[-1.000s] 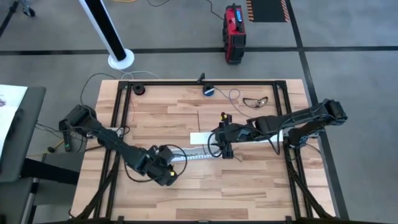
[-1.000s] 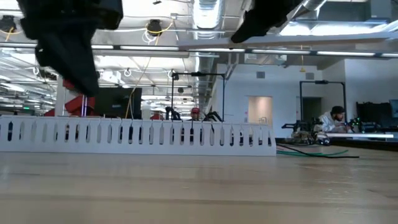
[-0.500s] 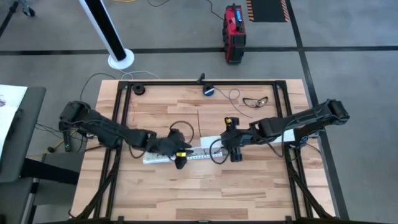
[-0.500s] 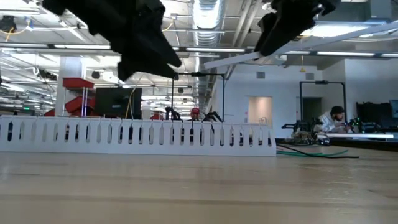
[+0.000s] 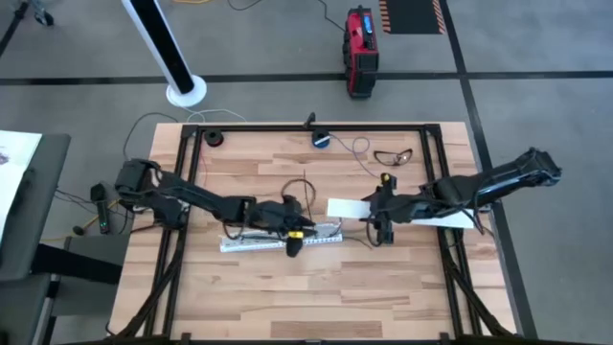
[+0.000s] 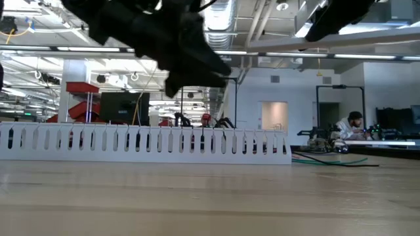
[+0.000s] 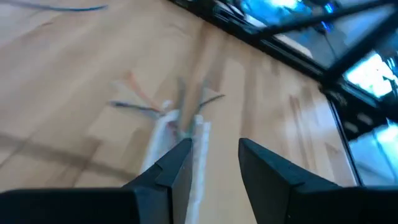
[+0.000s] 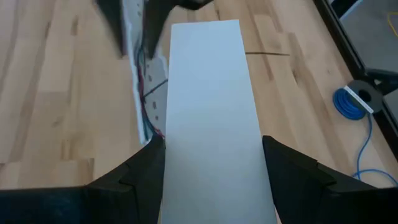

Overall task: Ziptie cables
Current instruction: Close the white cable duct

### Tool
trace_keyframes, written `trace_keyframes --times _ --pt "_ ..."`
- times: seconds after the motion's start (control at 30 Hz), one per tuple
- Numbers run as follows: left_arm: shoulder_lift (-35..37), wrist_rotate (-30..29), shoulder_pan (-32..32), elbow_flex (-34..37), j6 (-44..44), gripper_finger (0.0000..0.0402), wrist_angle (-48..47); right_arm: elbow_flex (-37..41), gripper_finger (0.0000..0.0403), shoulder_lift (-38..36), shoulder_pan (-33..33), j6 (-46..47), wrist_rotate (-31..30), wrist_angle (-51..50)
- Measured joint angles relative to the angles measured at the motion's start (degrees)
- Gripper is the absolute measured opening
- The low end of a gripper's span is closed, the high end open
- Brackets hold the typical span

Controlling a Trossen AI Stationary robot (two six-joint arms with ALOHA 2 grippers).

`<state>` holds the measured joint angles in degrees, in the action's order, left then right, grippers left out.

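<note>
Lying mid-table inside and beside the slotted white channel [image 5: 278, 241], the cables [image 8: 151, 87] are showing as thin dark and reddish strands in the right wrist view and as blurred frayed ends [image 7: 163, 106] past the channel's tip in the left wrist view; hardly making them out from above, apart from a thin dark loop near the left gripper [image 5: 295, 236]. Hiding from the low view mostly behind the channel wall [image 6: 144, 145], green and black ends showing past its right end, with dark arm masses hanging overhead there. Left gripper hovering over the channel's right half, fingers [image 7: 171, 165] standing a little apart with nothing between them, a narrow gap showing wood and channel. Right gripper [image 5: 377, 209] sitting right of centre, fingers [image 8: 143, 163] spread wide and pressing both long edges of a flat white strip [image 8: 213, 118], gripping it; the strip's near end cut off by the frame edge, its far end [image 5: 341, 206] poking left from the gripper in the high view. Compared with a second ago: left arm having swung from the table's lower left up and rightward onto the channel; right gripper having drawn back to the right, carrying the strip away from the channel. Blue-black round device [image 8: 352, 102] with its blue cord catching the right wrist view clearly, a mere dot [image 5: 322, 140] near the far edge from above. Person seated at a distant bench [image 6: 353, 126], seen only in the low view.
</note>
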<state>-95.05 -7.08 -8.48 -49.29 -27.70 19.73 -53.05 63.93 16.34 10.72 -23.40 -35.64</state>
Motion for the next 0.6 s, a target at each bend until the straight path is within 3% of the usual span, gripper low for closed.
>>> trace_keyframes --times 0.17,0.37,0.47,0.6 --pt "-7.95 1.44 0.81 -10.02 5.46 0.0124 -9.23 0.05 0.0222 0.08 0.06 0.0 -0.09 -0.06" --pt "-12.94 0.8 0.88 -16.34 10.73 0.0124 -18.19 0.06 0.0222 0.08 0.32 -0.05 -0.03 -0.9" --pt "-12.84 -0.7 0.77 -17.5 9.64 0.0124 -21.51 0.08 0.0222 0.08 0.69 -0.07 0.11 -2.14" --pt "-7.82 -2.02 -0.24 -19.05 0.77 0.0124 -28.96 0.08 0.0222 0.08 1.61 0.22 0.11 -3.87"
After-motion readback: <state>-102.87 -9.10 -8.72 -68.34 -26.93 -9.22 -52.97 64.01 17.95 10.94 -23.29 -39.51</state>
